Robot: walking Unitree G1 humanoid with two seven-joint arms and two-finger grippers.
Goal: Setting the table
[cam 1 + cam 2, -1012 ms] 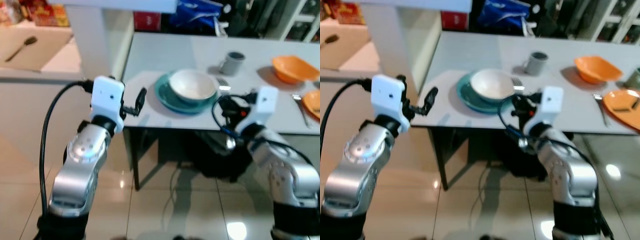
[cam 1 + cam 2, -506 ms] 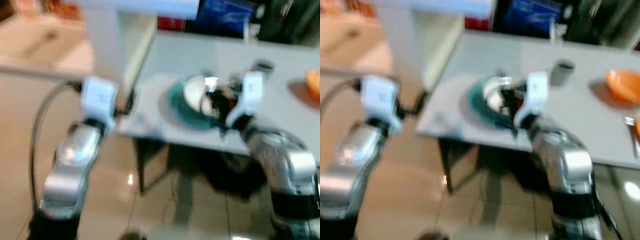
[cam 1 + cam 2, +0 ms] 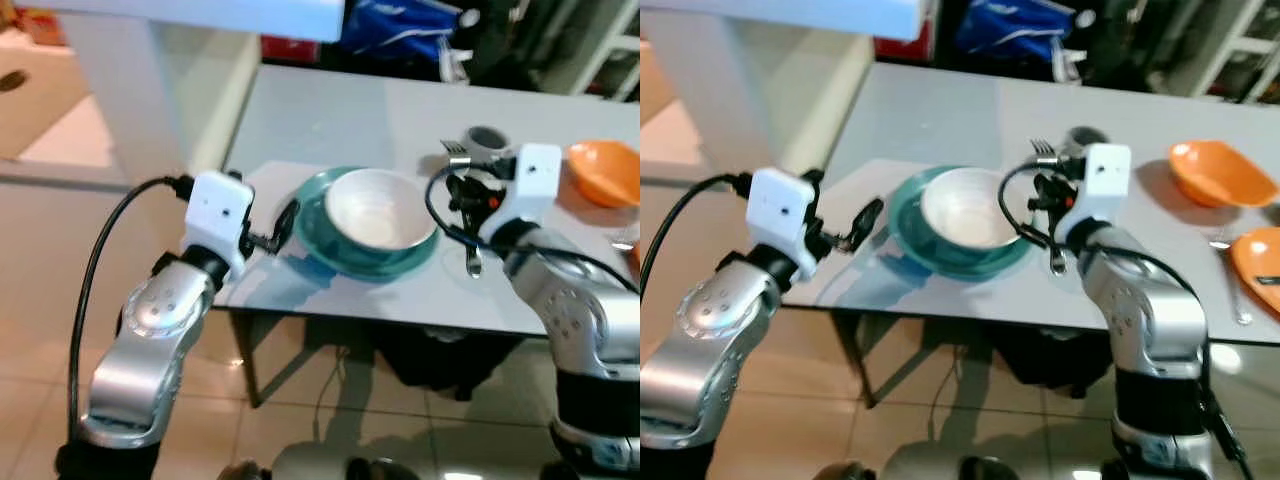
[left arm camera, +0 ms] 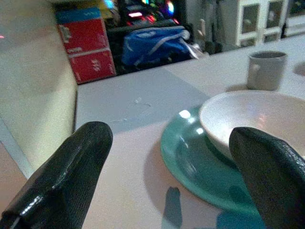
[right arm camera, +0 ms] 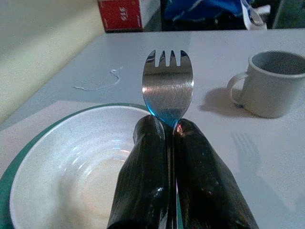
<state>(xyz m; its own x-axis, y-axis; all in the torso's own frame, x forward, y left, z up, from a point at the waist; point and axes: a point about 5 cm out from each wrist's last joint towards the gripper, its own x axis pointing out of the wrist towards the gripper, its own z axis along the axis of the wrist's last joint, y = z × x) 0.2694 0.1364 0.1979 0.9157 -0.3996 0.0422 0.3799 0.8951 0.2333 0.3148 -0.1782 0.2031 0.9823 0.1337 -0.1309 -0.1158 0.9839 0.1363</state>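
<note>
A white bowl [image 3: 378, 206] sits on a teal plate [image 3: 318, 232] near the front of the grey table [image 3: 330, 115]. My right gripper [image 3: 466, 190] hovers just right of the bowl, shut on a silver fork [image 5: 168, 89]. The fork lies nearly level with its tines [image 3: 457, 148] pointing forward and its handle [image 3: 473, 262] back toward me. A grey mug [image 3: 487, 139] stands right behind it. My left gripper [image 3: 283, 222] is open at the table's front left corner, just left of the plate. In the left wrist view its fingers [image 4: 71, 176] stand wide apart, with the plate [image 4: 190, 157] ahead.
An orange bowl [image 3: 1220, 172] and an orange plate [image 3: 1260, 268] lie at the table's right, with a utensil [image 3: 1230, 285] between them and me. A white pillar [image 3: 150, 90] stands left of the table. Red boxes [image 4: 90, 45] and a blue bag [image 4: 152, 43] sit beyond the far edge.
The view has shifted and I stand closer to the table. My right gripper still holds the fork beside the bowl. The left gripper is now nearer the plate.
</note>
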